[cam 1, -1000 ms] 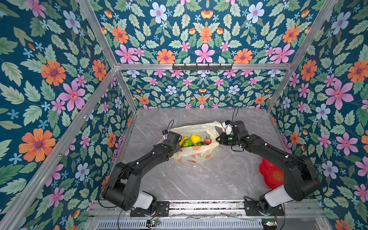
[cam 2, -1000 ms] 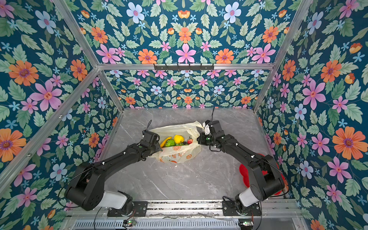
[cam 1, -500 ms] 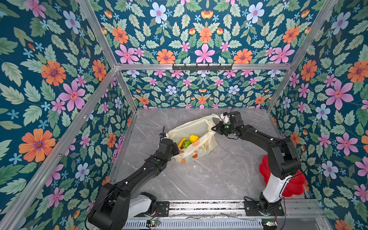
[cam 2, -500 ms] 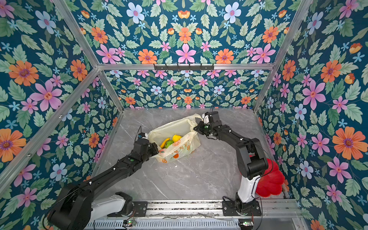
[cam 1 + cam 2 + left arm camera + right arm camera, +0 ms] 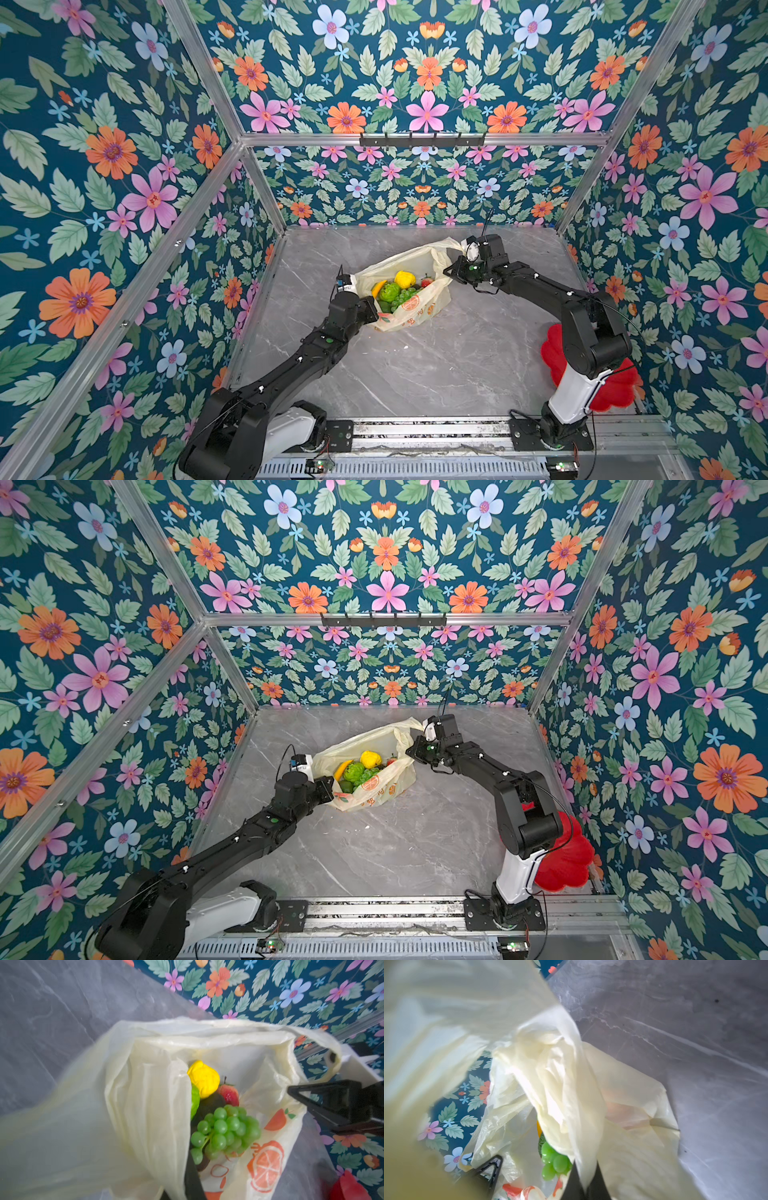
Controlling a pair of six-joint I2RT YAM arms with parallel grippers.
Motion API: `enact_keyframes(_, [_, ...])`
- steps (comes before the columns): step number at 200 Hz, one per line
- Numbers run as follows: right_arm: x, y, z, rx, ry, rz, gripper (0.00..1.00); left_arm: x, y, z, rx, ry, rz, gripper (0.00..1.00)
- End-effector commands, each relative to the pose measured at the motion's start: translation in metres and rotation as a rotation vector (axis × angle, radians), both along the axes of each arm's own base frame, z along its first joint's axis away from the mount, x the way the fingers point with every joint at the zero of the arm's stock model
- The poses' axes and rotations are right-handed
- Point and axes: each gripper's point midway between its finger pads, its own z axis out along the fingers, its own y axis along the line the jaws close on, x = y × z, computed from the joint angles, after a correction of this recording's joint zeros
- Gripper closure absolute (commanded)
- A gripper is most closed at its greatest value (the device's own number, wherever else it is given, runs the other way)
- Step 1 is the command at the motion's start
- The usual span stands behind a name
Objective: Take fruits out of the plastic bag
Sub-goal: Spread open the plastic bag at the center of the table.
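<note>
The plastic bag point(image 5: 409, 259) point(image 5: 374, 739) lies mid-table with its mouth held wide between both arms. Inside show the fruits: a yellow lemon point(image 5: 404, 278) point(image 5: 204, 1079), a green grape bunch point(image 5: 406, 296) point(image 5: 226, 1128) point(image 5: 553, 1160), a banana point(image 5: 378, 287), a round green fruit point(image 5: 389, 291) and a red strawberry point(image 5: 427, 282) point(image 5: 228, 1094). My left gripper point(image 5: 376, 313) point(image 5: 330, 789) point(image 5: 188, 1161) is shut on the bag's near-left rim. My right gripper point(image 5: 449, 272) point(image 5: 411, 752) point(image 5: 584, 1184) is shut on the bag's far-right rim by its handle. Bag film point(image 5: 560, 1064) covers most of the right wrist view.
A red flower-shaped plate point(image 5: 552, 353) point(image 5: 569, 862) lies at the right edge, partly behind the right arm. Flowered walls close in the grey marble table point(image 5: 436, 374) on three sides. A metal rail point(image 5: 415, 432) runs along the front.
My left gripper has shut on the bag's rim. The right gripper has drawn its side toward the back, and the bag's mouth now stands wider, stretched between the two arms.
</note>
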Motion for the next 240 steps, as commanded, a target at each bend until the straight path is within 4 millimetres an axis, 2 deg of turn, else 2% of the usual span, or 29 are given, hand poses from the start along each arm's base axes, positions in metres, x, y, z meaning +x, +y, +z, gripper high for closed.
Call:
enact_keyframes(1, [-0.004, -0.008, 0.000, -0.034, -0.026, -0.022, 1.00, -0.010, 0.000, -0.013, -0.010, 0.018, -0.024, 1.00])
enact_keyframes(38, [-0.018, -0.025, -0.007, -0.093, -0.013, -0.073, 1.00, -0.016, -0.010, -0.026, -0.002, 0.041, -0.073, 1.00])
enact_keyframes(51, [-0.022, -0.029, -0.014, -0.119, 0.011, -0.080, 0.87, -0.015, -0.013, -0.026, 0.004, 0.038, -0.084, 1.00])
enact_keyframes(53, [-0.023, -0.030, -0.003, -0.110, -0.013, -0.081, 0.85, -0.015, -0.013, -0.027, 0.006, 0.039, -0.085, 1.00])
enact_keyframes(56, [-0.025, -0.030, 0.002, -0.110, -0.022, -0.079, 0.82, -0.015, -0.014, -0.026, 0.007, 0.037, -0.088, 1.00])
enact_keyframes(87, [-0.043, -0.032, 0.019, -0.241, -0.065, -0.100, 0.42, -0.015, -0.020, -0.020, 0.022, 0.012, -0.108, 1.00])
enact_keyframes(99, [-0.051, -0.037, 0.023, -0.305, -0.062, -0.135, 0.33, -0.016, -0.020, -0.019, 0.033, 0.007, -0.109, 1.00])
enact_keyframes(113, [-0.058, -0.042, 0.023, -0.359, -0.045, -0.184, 0.27, -0.017, -0.020, -0.019, 0.042, 0.002, -0.110, 1.00])
enact_keyframes(142, [-0.064, -0.037, 0.027, -0.501, -0.065, -0.230, 0.20, -0.020, -0.025, -0.018, 0.048, -0.005, -0.124, 1.00])
enact_keyframes(174, [-0.053, -0.010, 0.017, -0.512, -0.033, -0.196, 0.19, -0.022, -0.031, -0.015, 0.058, -0.021, -0.141, 1.00])
enact_keyframes(178, [-0.051, -0.007, 0.020, -0.503, -0.039, -0.192, 0.19, -0.022, -0.032, -0.015, 0.060, -0.021, -0.142, 1.00])
enact_keyframes(182, [-0.049, -0.003, 0.008, -0.519, -0.015, -0.183, 0.18, -0.023, -0.032, -0.016, 0.063, -0.019, -0.142, 1.00])
enact_keyframes(214, [-0.034, 0.007, -0.011, -0.565, 0.029, -0.168, 0.17, -0.025, -0.031, -0.017, 0.064, -0.019, -0.136, 1.00])
enact_keyframes(227, [-0.032, 0.013, -0.014, -0.547, 0.027, -0.145, 0.21, -0.025, -0.030, -0.018, 0.069, -0.016, -0.131, 1.00])
enact_keyframes(240, [-0.033, 0.018, -0.014, -0.526, 0.024, -0.126, 0.31, -0.025, -0.027, -0.021, 0.077, -0.008, -0.116, 1.00])
